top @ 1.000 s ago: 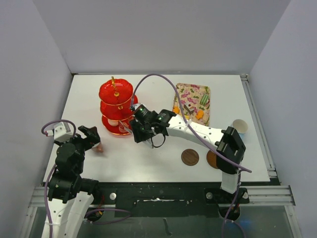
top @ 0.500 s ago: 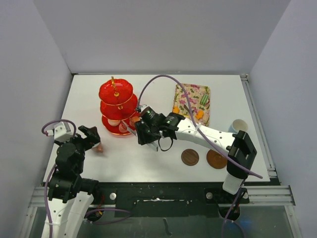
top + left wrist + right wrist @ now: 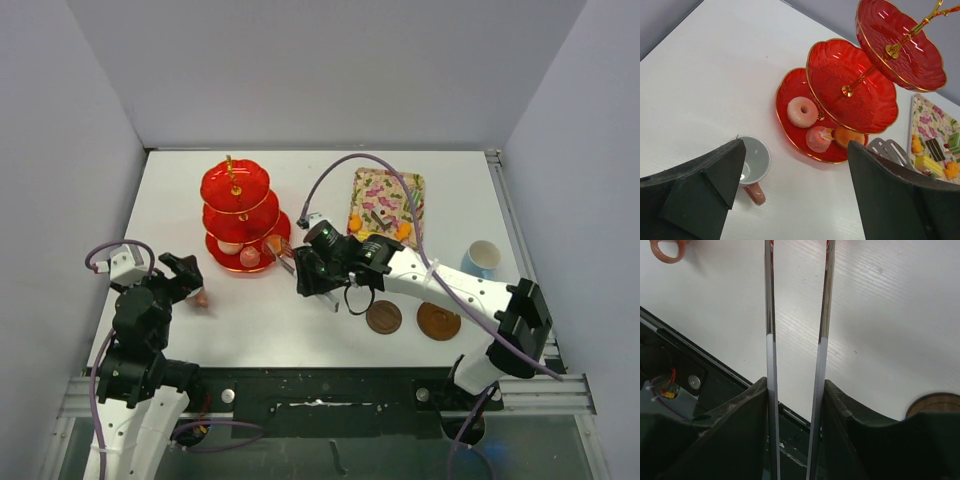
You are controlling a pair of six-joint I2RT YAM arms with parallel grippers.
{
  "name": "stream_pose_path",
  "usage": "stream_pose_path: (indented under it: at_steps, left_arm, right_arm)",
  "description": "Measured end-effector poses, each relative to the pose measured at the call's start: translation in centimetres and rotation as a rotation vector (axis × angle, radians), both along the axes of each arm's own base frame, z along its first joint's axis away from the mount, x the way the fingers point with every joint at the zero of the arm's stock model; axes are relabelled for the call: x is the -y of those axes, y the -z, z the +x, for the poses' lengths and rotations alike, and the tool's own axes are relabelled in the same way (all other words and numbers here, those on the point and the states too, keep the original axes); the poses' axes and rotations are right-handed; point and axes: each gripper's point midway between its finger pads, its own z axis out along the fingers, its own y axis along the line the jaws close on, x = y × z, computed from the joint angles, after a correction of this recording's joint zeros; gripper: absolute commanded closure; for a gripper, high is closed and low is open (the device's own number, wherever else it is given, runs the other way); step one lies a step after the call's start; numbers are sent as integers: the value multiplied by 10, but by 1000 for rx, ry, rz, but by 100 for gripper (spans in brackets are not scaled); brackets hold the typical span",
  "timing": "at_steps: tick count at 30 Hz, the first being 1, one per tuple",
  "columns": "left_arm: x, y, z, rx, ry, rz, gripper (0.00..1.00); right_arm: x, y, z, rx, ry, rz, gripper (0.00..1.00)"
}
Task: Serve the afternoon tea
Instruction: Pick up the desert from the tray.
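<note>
Three sweets [image 3: 818,138] on stand [image 3: 870,100] bottom tier; right claw [image 3: 796,405] clenched on tongs [image 3: 769,340] beside stand; left claw [image 3: 190,280] released over pink cup [image 3: 752,162]

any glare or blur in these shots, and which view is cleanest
Left wrist: sharp, glints on the red stand; left fingers dark and soft. Right wrist: tongs show bright and dark reflections, right fingers dark. Top external: cleanest, even light, faint shadows.
</note>
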Motion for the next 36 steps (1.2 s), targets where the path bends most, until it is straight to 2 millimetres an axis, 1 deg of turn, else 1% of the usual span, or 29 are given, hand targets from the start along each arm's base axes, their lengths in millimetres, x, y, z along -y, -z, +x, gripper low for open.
stream_pose_path:
  at_steps: [4,11,13,15,17,19,24,27,31,36]
  left_arm:
    - [0,0,0,0,0,0,19]
    - [0,0,0,0,0,0,18]
    - [0,0,0,0,0,0,18]
    - [0,0,0,0,0,0,18]
    - [0,0,0,-1,0,0,19]
    - [0,1,0,-3,1,0,19]
    - [0,1,1,-7,1,1,18]
    - [0,1,1,-7,1,1,19]
    - [0,1,1,-7,2,2,18]
    - [0,1,1,-7,2,2,18]
  right_arm:
    - [17,-3,-3,-3,33,-10,61]
    - [41,-15,-3,22,77,-17,61]
    - [49,-18,0,28,95,-19,62]
    - [60,-22,7,36,127,-20,62]
    - [73,-24,17,45,166,-21,62]
    - [92,-24,30,54,217,-29,62]
    - [158,-18,64,61,380,-63,62]
    - [189,-16,76,60,444,-85,61]
    - [210,-15,84,62,463,-106,60]
    - [224,-11,85,56,458,-141,60]
